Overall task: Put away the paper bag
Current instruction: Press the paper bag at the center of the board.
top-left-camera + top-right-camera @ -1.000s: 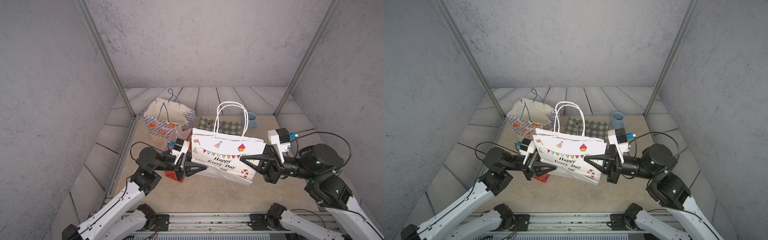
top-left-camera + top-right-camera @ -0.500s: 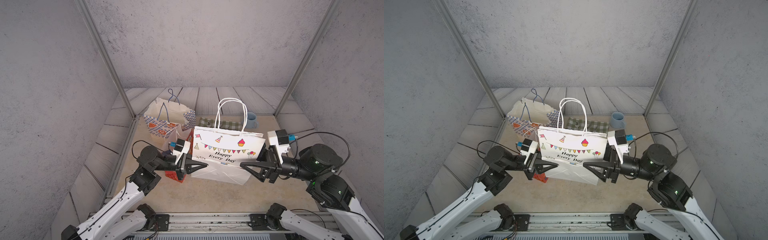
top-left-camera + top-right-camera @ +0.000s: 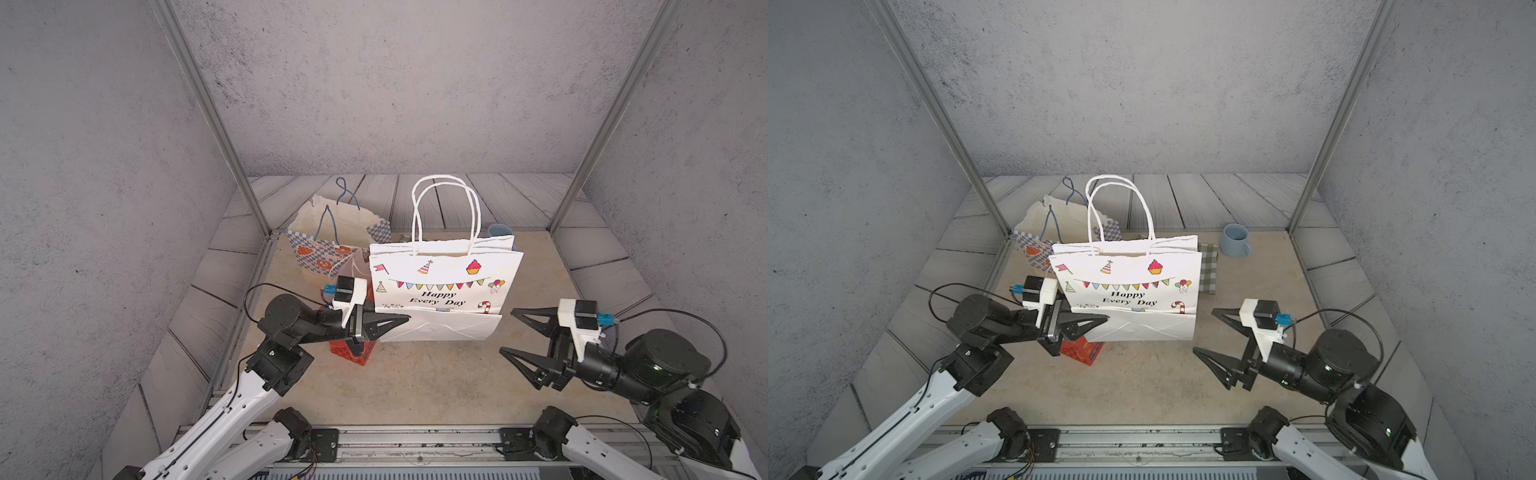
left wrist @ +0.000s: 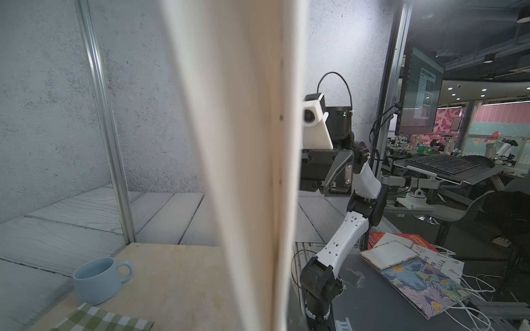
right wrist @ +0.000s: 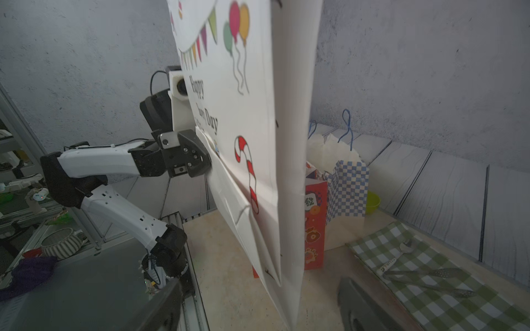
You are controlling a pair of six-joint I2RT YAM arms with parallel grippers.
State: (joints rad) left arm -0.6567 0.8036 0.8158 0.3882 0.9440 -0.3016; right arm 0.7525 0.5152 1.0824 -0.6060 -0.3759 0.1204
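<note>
The white paper bag (image 3: 444, 286) (image 3: 1129, 286), printed "Happy Every Day", is held upright in the air above mid-table with its white handles up. My left gripper (image 3: 403, 320) (image 3: 1104, 319) is shut on the bag's lower left edge. In the right wrist view the left gripper (image 5: 200, 163) is seen pinching that edge of the paper bag (image 5: 258, 114). My right gripper (image 3: 506, 331) (image 3: 1203, 331) is open and empty, a short way off the bag's right side. The bag's paper side (image 4: 252, 172) fills the middle of the left wrist view and hides the left jaws.
A blue checked bag (image 3: 328, 249) stands behind at the left. A red box (image 3: 353, 353) sits under my left gripper. A blue mug (image 3: 1235, 240) and a green checked cloth (image 3: 1207, 270) with utensils (image 5: 424, 275) lie at the back right. Metal posts (image 3: 208, 116) frame the cell.
My right gripper opened, let go of the bag and drew back to the right. The bag swung from tilted to upright. My left gripper closed tighter on it.
</note>
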